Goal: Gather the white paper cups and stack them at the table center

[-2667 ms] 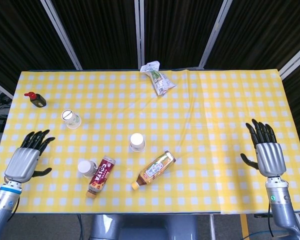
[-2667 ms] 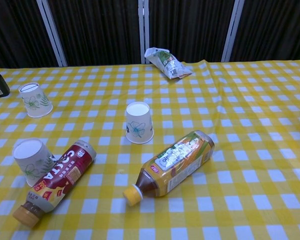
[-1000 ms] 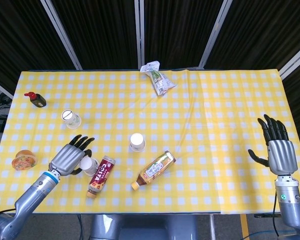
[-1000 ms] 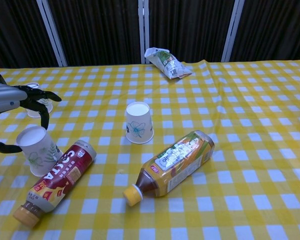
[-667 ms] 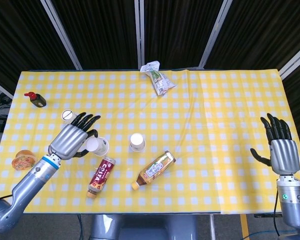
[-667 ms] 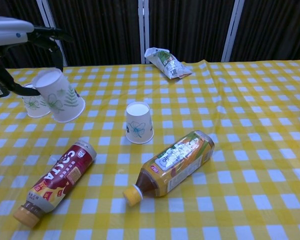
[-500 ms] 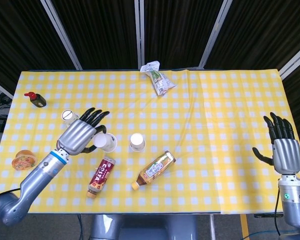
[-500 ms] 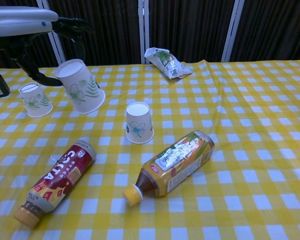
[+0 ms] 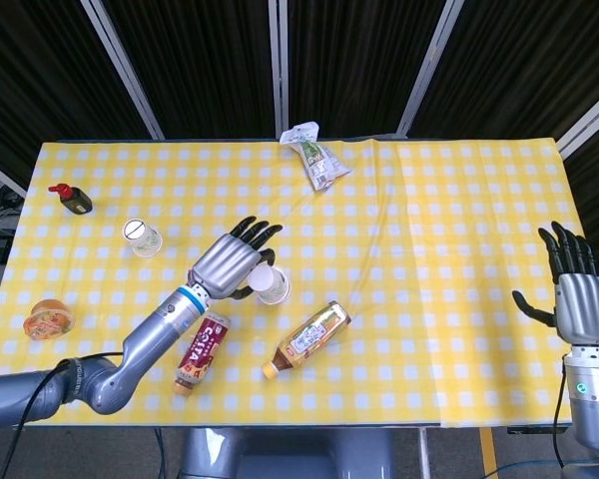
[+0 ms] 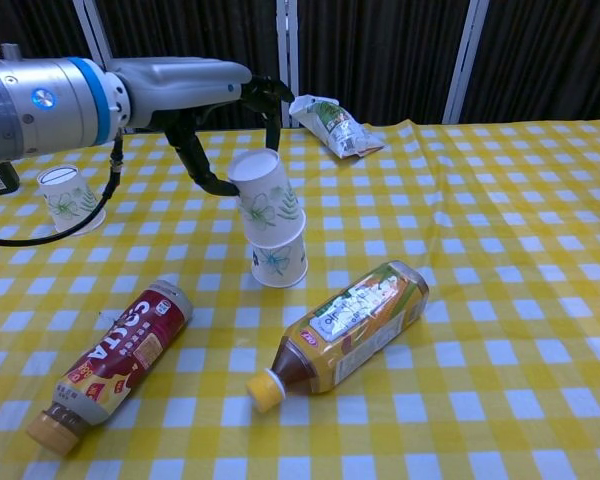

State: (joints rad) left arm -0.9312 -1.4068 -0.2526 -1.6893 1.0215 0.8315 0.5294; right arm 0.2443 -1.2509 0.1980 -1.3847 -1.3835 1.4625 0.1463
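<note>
One inverted leaf-print cup tilted atop centre cup; third cup far left, upside-down.

Legible text appears on one item only. The brown bottle, lying on its side at the lower left of the chest view, carries the brand "COSTA" in large white capitals on a dark red label; the same label shows at lower centre-left of the head view, where the letters are too small to read with certainty. The label of the amber bottle, lower centre of the chest view, bears printing too blurred to read.
</note>
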